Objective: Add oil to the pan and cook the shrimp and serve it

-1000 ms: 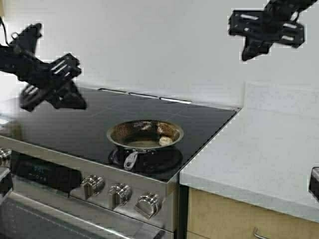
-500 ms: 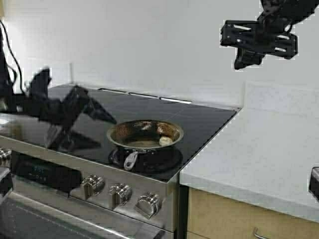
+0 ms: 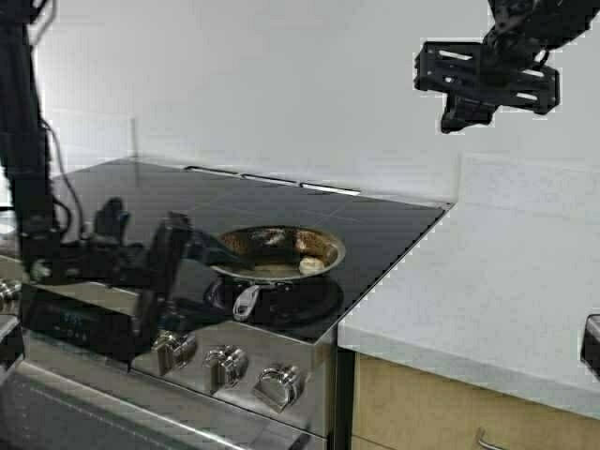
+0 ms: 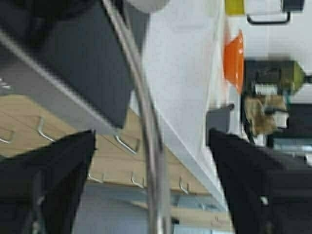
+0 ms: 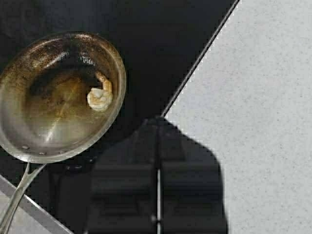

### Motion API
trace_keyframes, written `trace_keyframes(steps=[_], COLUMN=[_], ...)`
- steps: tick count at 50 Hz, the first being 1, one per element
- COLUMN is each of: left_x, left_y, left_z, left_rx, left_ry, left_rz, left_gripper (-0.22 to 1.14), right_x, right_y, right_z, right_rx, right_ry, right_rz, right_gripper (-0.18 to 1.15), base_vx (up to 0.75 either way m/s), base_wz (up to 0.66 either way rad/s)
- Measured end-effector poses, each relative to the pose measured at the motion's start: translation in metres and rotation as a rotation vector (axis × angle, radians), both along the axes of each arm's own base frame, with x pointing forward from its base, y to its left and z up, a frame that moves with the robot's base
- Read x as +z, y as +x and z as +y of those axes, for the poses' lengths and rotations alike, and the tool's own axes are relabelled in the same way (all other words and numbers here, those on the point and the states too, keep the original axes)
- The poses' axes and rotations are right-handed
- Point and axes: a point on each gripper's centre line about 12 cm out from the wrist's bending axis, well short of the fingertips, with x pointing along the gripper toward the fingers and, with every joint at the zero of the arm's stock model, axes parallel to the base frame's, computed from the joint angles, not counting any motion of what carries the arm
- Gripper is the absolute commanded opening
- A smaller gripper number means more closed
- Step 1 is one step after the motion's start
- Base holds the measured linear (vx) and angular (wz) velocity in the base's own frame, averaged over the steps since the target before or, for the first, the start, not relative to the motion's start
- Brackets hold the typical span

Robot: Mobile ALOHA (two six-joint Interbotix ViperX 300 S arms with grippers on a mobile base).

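The pan (image 3: 274,253) sits on a front burner of the black glass cooktop (image 3: 281,202), near the stove's right edge, with its short silver handle (image 3: 246,301) pointing toward the row of knobs (image 3: 228,364). Its inside is browned and tarnished. The shrimp (image 3: 311,265), a small pale curled piece, lies inside the pan by the right part of the rim; the right wrist view shows it (image 5: 100,95) resting on the pan's floor close to the wall nearest the counter.

The left claw (image 3: 192,248) is low over the front of the stove, level with the pan and just beside its left rim. Its black fingers (image 3: 167,255) are spread apart, and in the left wrist view the pan's thin steel handle runs through the wide gap between them, touching neither. That view also shows, farther off, an orange bowl (image 4: 234,59) on the counter and the wooden cabinet fronts (image 4: 122,170) below it.

The right claw (image 3: 463,115) hangs high in front of the wall, well above the seam between stove and counter (image 3: 506,272). In the right wrist view its two fingers (image 5: 126,190) lie pressed together with only a thin line between them, gripping nothing, and it looks straight down on the pan (image 5: 58,97) and the pale speckled counter (image 5: 258,97).
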Motion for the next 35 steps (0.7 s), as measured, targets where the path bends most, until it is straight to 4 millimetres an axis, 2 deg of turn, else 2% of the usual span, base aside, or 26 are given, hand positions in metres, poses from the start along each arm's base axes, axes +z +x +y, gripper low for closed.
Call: trace_keyframes(steps=[8, 19, 35], left_x=[-0.004, -0.010, -0.015], left_y=[0.006, 0.014, 0.020], left_z=[-0.024, -0.042, -0.050], left_rx=[-0.037, -0.055, -0.052], left_ry=[-0.022, -0.062, -0.148], left_rz=[0.000, 0.028, 0.079], left_gripper=[1.01, 1.00, 1.00], right_x=[0.000, -0.001, -0.001], right_y=[0.000, -0.001, -0.001], right_z=[0.000, 0.000, 0.000], right_rx=[-0.001, 0.000, -0.001], right_ry=[0.001, -0.001, 0.000], right_rz=[0.000, 0.003, 0.002], right_gripper=[0.07, 0.07, 0.07], base_vx=[0.00, 0.00, 0.00], base_wz=[0.00, 0.00, 0.00])
